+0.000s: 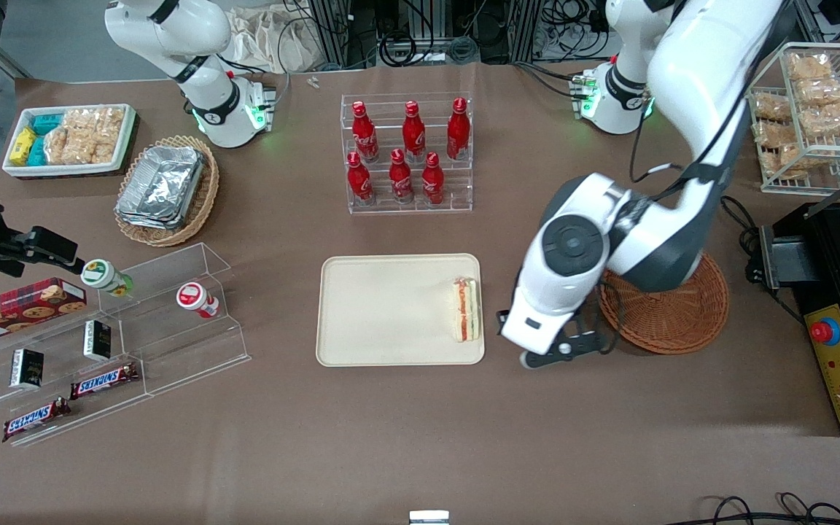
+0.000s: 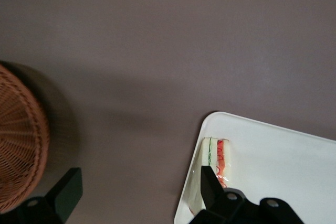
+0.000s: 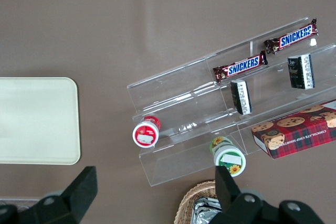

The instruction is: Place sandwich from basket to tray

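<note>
One sandwich (image 1: 466, 309), one cream tray (image 1: 362, 321), one reddish basket (image 1: 671, 313).
Six red bottles (image 1: 405, 149); two Snickers bars (image 1: 103, 380); two open-fingered grippers (image 1: 562, 348).

My left gripper (image 1: 569, 348), its matt black fingers (image 2: 67, 190) spread wide, hangs over the matt brown table cover (image 1: 391, 437) between a rough reddish woven wicker basket (image 1: 671, 313) and a smooth cream plastic tray (image 1: 383, 310). Just past one fingertip lies the sandwich (image 2: 216, 156), soft pale bread under a glossy clear wrap (it catches small glints). My arm's shell (image 1: 573, 262) is smooth, shiny white plastic.
</note>
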You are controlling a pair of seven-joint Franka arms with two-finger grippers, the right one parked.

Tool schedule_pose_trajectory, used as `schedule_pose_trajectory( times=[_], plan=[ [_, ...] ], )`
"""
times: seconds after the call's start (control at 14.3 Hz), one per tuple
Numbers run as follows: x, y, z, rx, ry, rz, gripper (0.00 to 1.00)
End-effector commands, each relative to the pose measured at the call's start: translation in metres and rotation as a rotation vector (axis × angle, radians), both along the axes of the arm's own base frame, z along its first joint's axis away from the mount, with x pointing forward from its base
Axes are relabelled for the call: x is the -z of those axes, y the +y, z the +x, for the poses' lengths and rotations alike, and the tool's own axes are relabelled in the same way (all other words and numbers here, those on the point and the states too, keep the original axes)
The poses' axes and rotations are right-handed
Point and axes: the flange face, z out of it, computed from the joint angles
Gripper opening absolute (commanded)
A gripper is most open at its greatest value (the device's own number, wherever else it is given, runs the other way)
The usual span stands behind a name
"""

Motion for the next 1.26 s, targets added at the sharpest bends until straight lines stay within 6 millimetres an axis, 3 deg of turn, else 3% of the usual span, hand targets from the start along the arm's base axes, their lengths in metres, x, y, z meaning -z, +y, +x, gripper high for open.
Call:
schedule_pose_trajectory(
  times=[0.0,0.14,0.28,0.49,0.7,0.98,1.19],
  plan=[
    [-0.036,0.042,0.0,-0.072,0.011,-0.025,1.0],
    [-0.063,0.074,0.003,-0.112,0.003,-0.029,1.0],
    [-0.075,0.103,0.001,-0.016,0.044,-0.009,1.0],
    [-0.095,0.17,-0.003,0.046,0.116,-0.012,1.0],
    [-0.11,0.237,-0.022,0.2,0.158,-0.029,1.0],
    [-0.104,0.267,-0.026,0.289,0.179,-0.023,1.0],
    [-0.106,0.265,-0.02,0.357,0.172,-0.027,1.0]
  ],
)
